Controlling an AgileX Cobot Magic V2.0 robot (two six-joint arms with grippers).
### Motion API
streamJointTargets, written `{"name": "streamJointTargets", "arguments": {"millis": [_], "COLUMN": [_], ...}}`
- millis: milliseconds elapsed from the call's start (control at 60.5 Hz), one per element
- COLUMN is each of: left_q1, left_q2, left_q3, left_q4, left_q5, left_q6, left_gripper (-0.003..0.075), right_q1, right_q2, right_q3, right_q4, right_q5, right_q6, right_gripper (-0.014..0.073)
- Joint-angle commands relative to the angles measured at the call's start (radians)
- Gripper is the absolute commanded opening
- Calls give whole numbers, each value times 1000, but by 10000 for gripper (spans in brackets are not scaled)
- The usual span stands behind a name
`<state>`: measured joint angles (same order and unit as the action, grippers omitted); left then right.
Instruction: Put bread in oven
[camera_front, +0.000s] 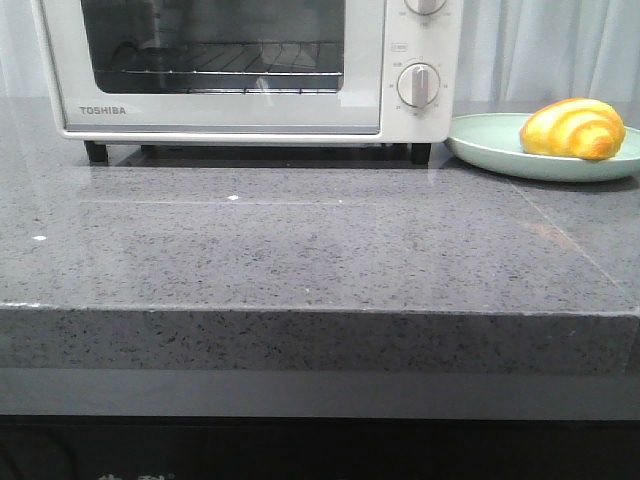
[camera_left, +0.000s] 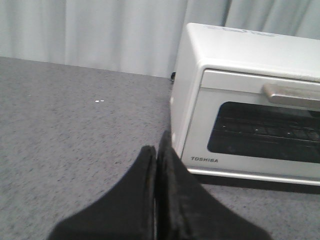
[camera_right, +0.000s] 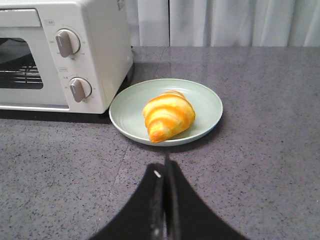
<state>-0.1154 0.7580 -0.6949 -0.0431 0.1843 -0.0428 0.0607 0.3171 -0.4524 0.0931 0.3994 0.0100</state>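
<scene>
On the dark grey speckled stone desk (camera_front: 300, 250), a white Toshiba countertop toaster oven (camera_front: 250, 70) stands at the back, glass-windowed door shut, wire rack (camera_front: 230, 65) visible behind the glass, two round dials (camera_front: 418, 84) on its right side panel, black feet (camera_front: 96, 152) on the desk. Glossy golden-yellow croissant-shaped bread (camera_front: 572, 128) with orange-brown stripes lies on a pale green round plate (camera_front: 490, 140), just right of the oven, plate rim near the oven's right foot but apart from it. Right wrist view: bread (camera_right: 168, 115) sits roughly mid-plate, plate (camera_right: 210, 100) beside the oven's dial side (camera_right: 80, 55), right pincer (camera_right: 165, 170) black, fingers pressed together with nothing between them, tips near the plate's front rim, not touching bread. Left wrist view: left pincer (camera_left: 157, 155) black, fingers closed against each other, empty, over bare desk (camera_left: 75, 140) close to the oven's front left corner (camera_left: 240, 100); door handle (camera_left: 292, 94) along the top of the door, door closed. Pale curtain (camera_left: 100, 30) behind the desk. Neither arm shows in the front view. A few small white specks (camera_front: 233, 198) on the desk surface in front of the oven.
</scene>
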Motion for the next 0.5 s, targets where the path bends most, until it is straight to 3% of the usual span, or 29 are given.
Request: {"name": "streamJointTargets", "arguments": {"millis": [0, 182, 479], "left_q1": [-79, -246, -360], "left_q2": [98, 352, 631], "left_q3": [-88, -217, -469], "left_q4": [0, 0, 0], "left_q5": [-146, -291, -300], "left_q6": [9, 9, 9], "left_gripper": [-20, -20, -20], "right_q1": [0, 0, 0], "right_q2": [17, 17, 17], "right_q3": [-38, -38, -38], "right_q4": [-7, -7, -7], "right_q5": [-76, -68, -60], "right_q6": [-10, -10, -10], "right_gripper": [-58, -58, -58]}}
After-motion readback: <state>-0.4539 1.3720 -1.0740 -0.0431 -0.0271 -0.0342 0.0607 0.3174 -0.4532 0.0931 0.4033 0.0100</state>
